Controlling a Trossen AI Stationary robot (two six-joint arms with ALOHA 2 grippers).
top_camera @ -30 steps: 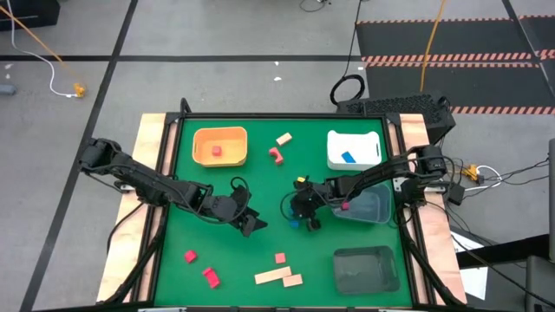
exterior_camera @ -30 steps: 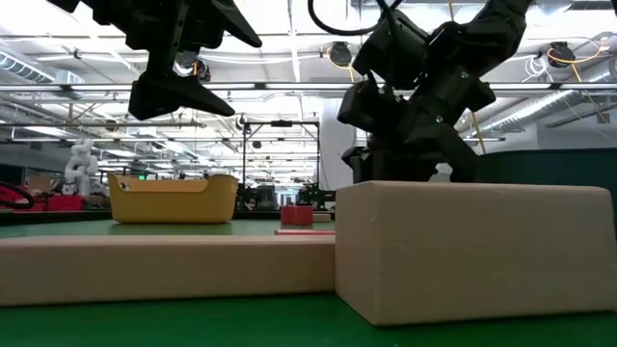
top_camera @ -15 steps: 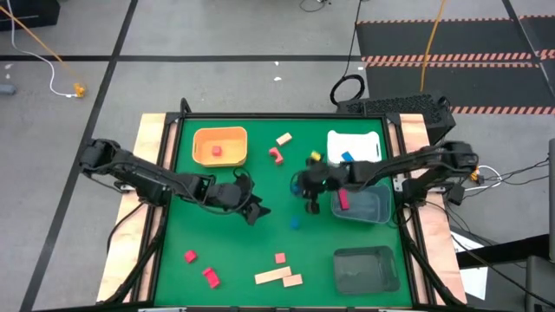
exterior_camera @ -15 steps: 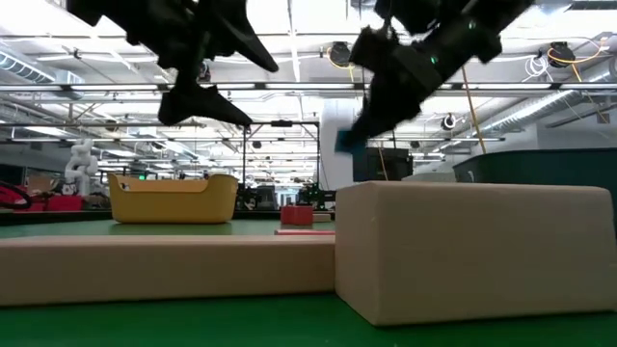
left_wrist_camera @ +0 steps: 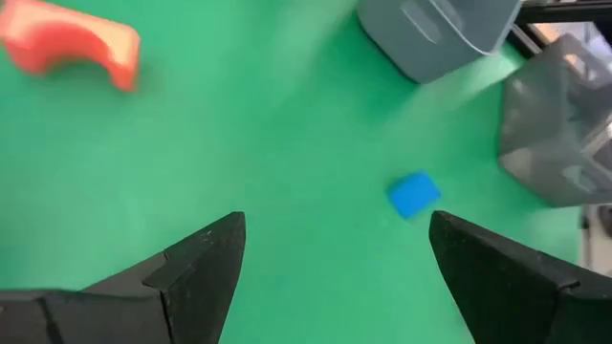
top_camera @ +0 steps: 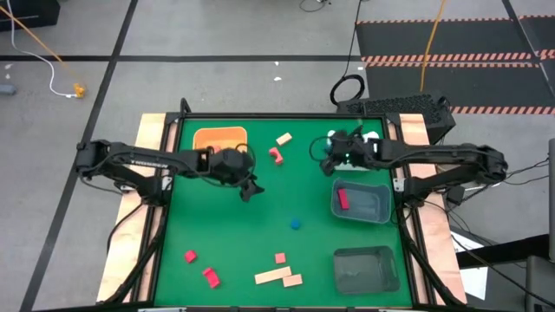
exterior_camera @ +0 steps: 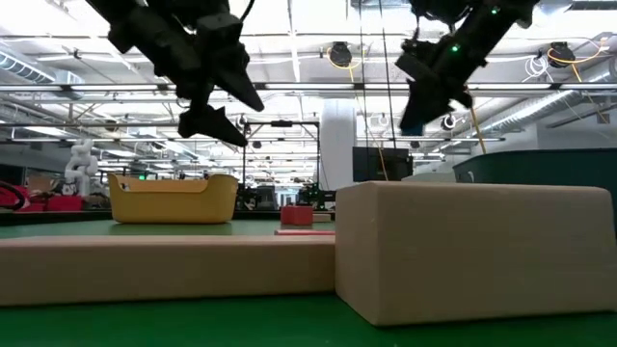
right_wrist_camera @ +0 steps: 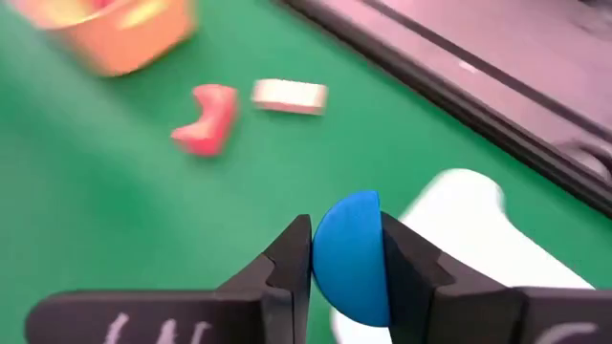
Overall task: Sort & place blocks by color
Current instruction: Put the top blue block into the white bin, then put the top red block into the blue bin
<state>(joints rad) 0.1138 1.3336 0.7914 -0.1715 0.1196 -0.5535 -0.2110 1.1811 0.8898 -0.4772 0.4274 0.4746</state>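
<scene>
1. The green bench (top_camera: 260, 225) is the big thing here, so I'm placing everything else relative to the white tray (top_camera: 375, 140) at its far right.
2. The orange tray (top_camera: 218, 136) sits well to the left of the white tray, along the same far edge.
3. A clear grey tray (top_camera: 362, 204) sits just in front of the white tray, with a red block (top_camera: 342, 199) lying inside it. A darker grey tray (top_camera: 366, 269) is further toward the near edge.
4. The right hand (right_wrist_camera: 346, 256) hangs over the left edge of the white tray, pinching a rounded blue block (right_wrist_camera: 350, 256) between its fingers.
5. The left hand (top_camera: 247, 188) is well left of the white tray, just in front of the orange one, fingers spread wide and holding nothing.
6. A small blue block (top_camera: 296, 224) lies on the bench, in front and left of the white tray, on its own.
7. A red arch-shaped block (top_camera: 276, 155) and a tan block (top_camera: 284, 139) sit between the white and orange trays.
8. More red and tan blocks (top_camera: 279, 277) are scattered at the near edge, far from the white tray.
</scene>
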